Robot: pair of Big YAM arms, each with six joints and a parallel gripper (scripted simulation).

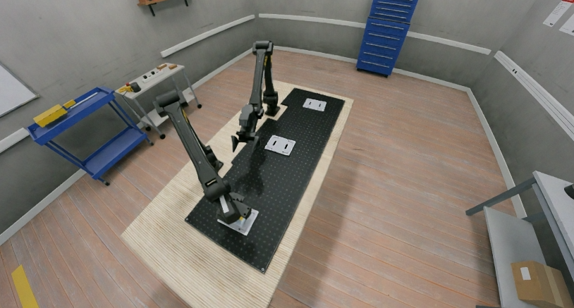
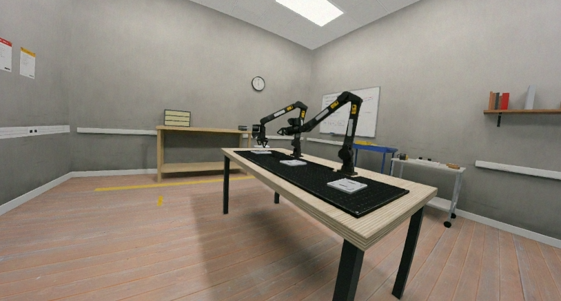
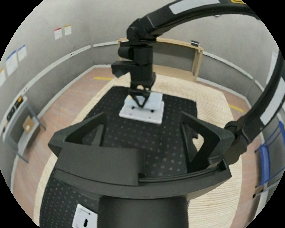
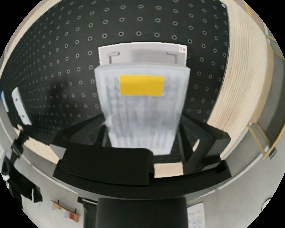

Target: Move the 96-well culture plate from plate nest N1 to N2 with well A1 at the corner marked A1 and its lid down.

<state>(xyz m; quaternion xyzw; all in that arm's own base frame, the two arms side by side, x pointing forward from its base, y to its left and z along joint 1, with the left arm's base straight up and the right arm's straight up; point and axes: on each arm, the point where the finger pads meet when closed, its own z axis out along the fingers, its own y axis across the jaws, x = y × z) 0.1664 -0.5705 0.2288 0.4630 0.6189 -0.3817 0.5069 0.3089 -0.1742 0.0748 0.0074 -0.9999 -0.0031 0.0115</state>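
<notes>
Right gripper (image 1: 240, 217) (image 2: 262, 143) (image 3: 140, 101) (image 4: 144, 122) is closed on the culture plate (image 1: 242, 222) (image 2: 260, 146) (image 3: 154, 99) (image 4: 144, 112), its two fingers pressed to opposite sides, above N2 (image 1: 251, 226) (image 2: 260, 152) (image 3: 157, 119) (image 4: 140, 48). A narrow gap shows between the plate and N2 in the exterior view, so the plate is raised over N2 rather than seated in it. The plate's frosted top, with a yellow label (image 1: 241, 218) (image 4: 141, 85), covers most of N2 in the right wrist view; a strip of N2 sticks out past the plate's far edge, with a small corner marking (image 4: 182, 49) at one end. Whether the lid is fully down, and which corner of the plate is A1, cannot be made out.

Left gripper (image 1: 245, 144) (image 2: 282, 131) (image 3: 144, 119) is spread wide with nothing between its fingers, well apart from N2 and raised beside the middle nest (image 1: 281, 144) (image 2: 293, 162) (image 3: 85, 217) (image 4: 21, 105), on the arms' side. From N2, the middle nest comes first along the black perforated board (image 1: 297, 177) (image 2: 376, 201) (image 3: 127, 132) (image 4: 155, 20), and N1 (image 1: 314, 104) (image 2: 355, 189) lies farthest off, holding no plate.
</notes>
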